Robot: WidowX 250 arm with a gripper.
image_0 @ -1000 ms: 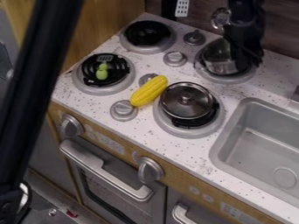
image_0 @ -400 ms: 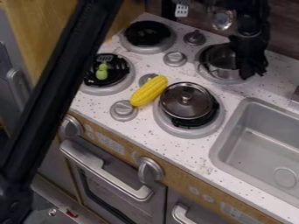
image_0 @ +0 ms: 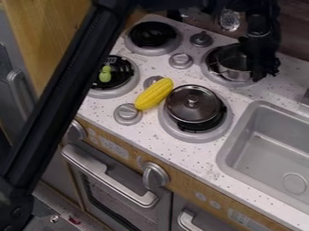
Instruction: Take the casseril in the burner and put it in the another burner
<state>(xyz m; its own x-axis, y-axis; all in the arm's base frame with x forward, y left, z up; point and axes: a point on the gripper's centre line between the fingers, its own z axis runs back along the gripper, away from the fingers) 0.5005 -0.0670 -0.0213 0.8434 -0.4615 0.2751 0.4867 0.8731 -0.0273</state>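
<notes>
Tool (image_0: 264, 72): at the pot's right side, having eased a little to the right and down over these frames; whether its grip is apart or clamped, I cannot tell.
Pot (image_0: 232, 74): open-topped and metal, upright on the rear right burner (image_0: 222, 81); it was tilted in the earliest frame and has since levelled.
Arm (image_0: 65, 90): slanting across the left of the view, swung rightward since that first frame, and now covering part of the front left burner (image_0: 109, 93).
Bystanders: lidded pan (image_0: 192, 105) and yellow corn (image_0: 154, 94) unmoved, the corn just beside the pan; green toy (image_0: 105, 75) unmoved too.
Meaning for the task: the levelling suggests a set-down, so the placing looks nearly done, if this burner is the intended one; where the pot began is not something these frames settle.
Next move: probably let go fully, then rise straight up from the rim.
Risk: a sideways pull while close to the wall could tip the light pot or drag it off centre.
</notes>
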